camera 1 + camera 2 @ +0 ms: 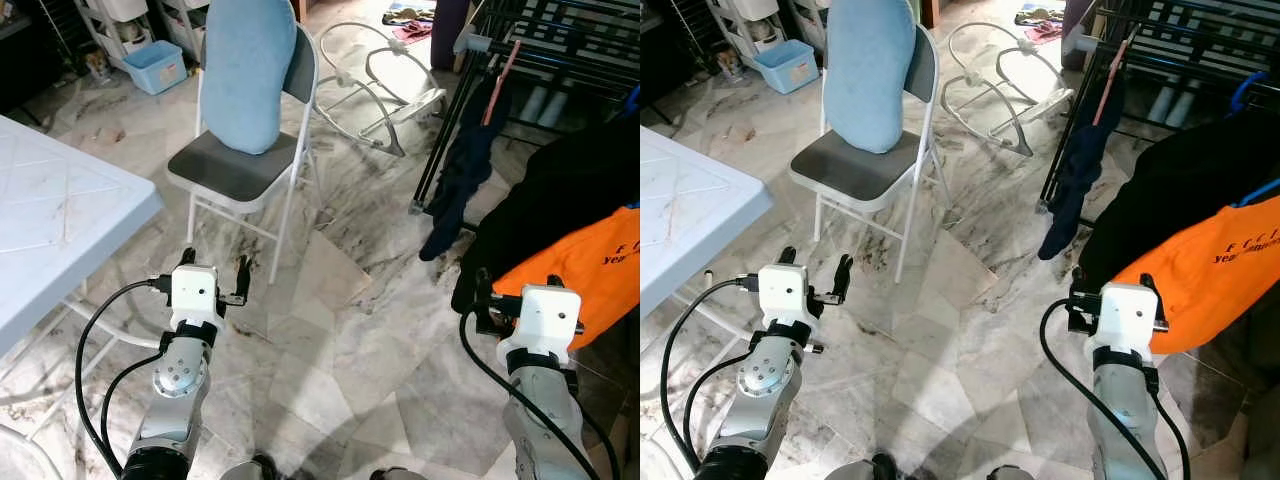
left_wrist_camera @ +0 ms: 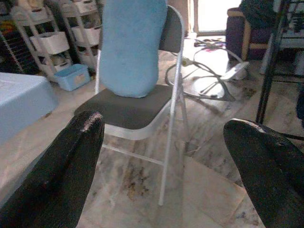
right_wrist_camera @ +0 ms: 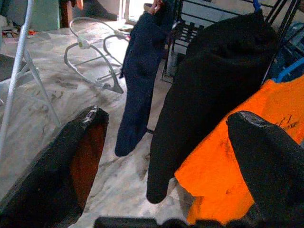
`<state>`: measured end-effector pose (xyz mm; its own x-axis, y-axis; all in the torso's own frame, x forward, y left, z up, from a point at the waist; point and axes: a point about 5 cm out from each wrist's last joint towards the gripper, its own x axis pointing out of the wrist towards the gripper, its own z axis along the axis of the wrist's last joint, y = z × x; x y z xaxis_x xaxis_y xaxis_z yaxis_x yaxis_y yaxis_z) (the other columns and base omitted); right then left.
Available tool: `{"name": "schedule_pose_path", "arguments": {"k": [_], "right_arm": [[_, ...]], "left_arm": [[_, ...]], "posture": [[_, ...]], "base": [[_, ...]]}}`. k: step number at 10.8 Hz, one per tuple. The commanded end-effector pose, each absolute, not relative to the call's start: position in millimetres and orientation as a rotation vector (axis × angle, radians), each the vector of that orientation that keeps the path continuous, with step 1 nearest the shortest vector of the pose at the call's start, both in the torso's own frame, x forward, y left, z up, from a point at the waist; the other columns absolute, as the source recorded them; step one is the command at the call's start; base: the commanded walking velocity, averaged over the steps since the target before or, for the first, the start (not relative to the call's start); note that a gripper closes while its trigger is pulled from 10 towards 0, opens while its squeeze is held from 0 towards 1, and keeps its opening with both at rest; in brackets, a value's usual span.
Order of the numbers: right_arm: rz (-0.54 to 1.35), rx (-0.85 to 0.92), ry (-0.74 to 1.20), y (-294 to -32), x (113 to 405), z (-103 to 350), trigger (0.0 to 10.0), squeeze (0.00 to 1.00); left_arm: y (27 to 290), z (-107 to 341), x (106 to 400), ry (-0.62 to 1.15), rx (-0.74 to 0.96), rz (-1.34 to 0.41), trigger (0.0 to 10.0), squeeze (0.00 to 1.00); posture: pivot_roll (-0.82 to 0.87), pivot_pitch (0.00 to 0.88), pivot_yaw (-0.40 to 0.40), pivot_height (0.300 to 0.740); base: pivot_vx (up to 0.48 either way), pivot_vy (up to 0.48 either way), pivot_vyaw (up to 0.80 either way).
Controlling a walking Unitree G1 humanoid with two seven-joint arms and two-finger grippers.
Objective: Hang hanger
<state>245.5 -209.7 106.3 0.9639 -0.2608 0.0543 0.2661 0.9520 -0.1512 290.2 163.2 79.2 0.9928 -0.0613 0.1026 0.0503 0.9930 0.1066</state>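
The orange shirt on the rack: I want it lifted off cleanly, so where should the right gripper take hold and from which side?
Judging by the head views, grip the blue hanger at its hook above the orange shirt, not the loose cloth, which would slip. Come from the robot's front, reaching up over the orange shirt. The right gripper is open and empty, low beside the shirt.

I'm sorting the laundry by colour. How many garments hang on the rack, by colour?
Navy garment: 1
Black garment: 1
Orange garment: 1
Total: 3
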Motion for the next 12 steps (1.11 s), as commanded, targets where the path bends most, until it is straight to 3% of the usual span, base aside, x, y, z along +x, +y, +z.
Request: {"name": "schedule_pose_path", "arguments": {"k": [1,3,4,5,9,12], "right_arm": [[-0.293,-0.142,-0.011,-212.6,242.3,101.3,10.0,1.0],[-0.296,-0.048,-0.003,-210.9,242.2,99.0,10.0,1.0],[-0.286,0.002,-0.01,-209.5,243.0,100.1,10.0,0.0],[-0.287,-0.006,0.003,-208.5,244.8,99.5,10.0,0.0],[-0.164,0.033,0.032,-189.1,251.5,94.5,10.0,0.0],[-0.16,0.024,0.034,-190.6,255.0,92.9,10.0,0.0]], "left_arm": [[164.2,76.7,290.0,-0.091,0.099,-0.064,10.0,1.0],[159.4,73.7,291.2,-0.062,0.11,-0.075,10.0,1.0],[154.2,72.7,291.4,-0.05,0.103,-0.119,10.0,1.0],[146.8,73.5,291.7,-0.051,0.081,-0.176,10.0,0.0],[139.7,69.6,295.1,-0.028,0.04,-0.203,10.0,0.0],[133.7,71.5,298.9,-0.035,0.043,-0.232,10.0,0.0]], "posture": [[-0.12,0.167,0.051,0.74],[-0.13,0.175,0.059,0.74],[-0.13,0.177,0.06,0.74],[-0.13,0.174,0.06,0.74],[-0.13,0.149,0.063,0.74],[-0.12,0.143,0.073,0.74]], "base": [[0.0,0.0,0.0],[0.0,0.0,0.0],[0.0,0.0,0.0],[0.0,0.0,0.0],[0.0,0.0,0.0],[0.319,0.0,0.0]]}}
